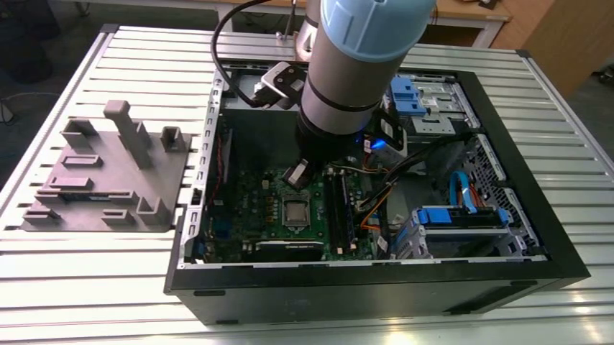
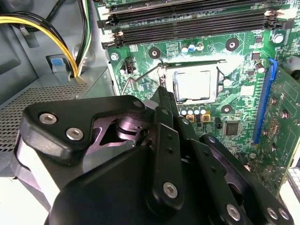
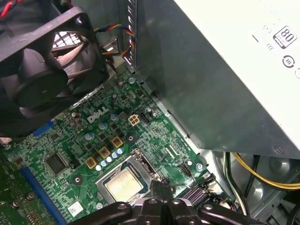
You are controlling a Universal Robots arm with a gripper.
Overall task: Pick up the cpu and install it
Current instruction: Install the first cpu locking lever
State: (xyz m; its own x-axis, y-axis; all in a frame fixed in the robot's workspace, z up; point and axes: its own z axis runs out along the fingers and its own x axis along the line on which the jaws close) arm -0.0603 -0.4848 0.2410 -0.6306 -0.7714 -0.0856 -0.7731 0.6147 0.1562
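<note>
- Black gripper (image 2: 161, 93) linkage sits closest to the lens in the second wrist view; its fingers come together in a narrow point and pinch nothing that I can see.
- Just past that point lies the cpu (image 2: 196, 85), flat in its socket on the green board (image 2: 234, 51), silver top up.
- Around it runs the silver frame (image 2: 187, 63), with a thin wire lever (image 2: 136, 77) bent out on one side.
- Fingertips hang over the frame's edge beside the chip, not over its middle; touching or apart, I cannot tell.
- Chip is square, so no long axis matters; judged from this, the chip is already seated.
- Seen from the exterior view, the arm (image 1: 350, 72) reaches down into the open case (image 1: 384, 277), the gripper above the cpu (image 1: 295, 210).
- Black fan (image 3: 42, 70) and grey power box (image 3: 225, 79) flank the board in the first wrist view.
</note>
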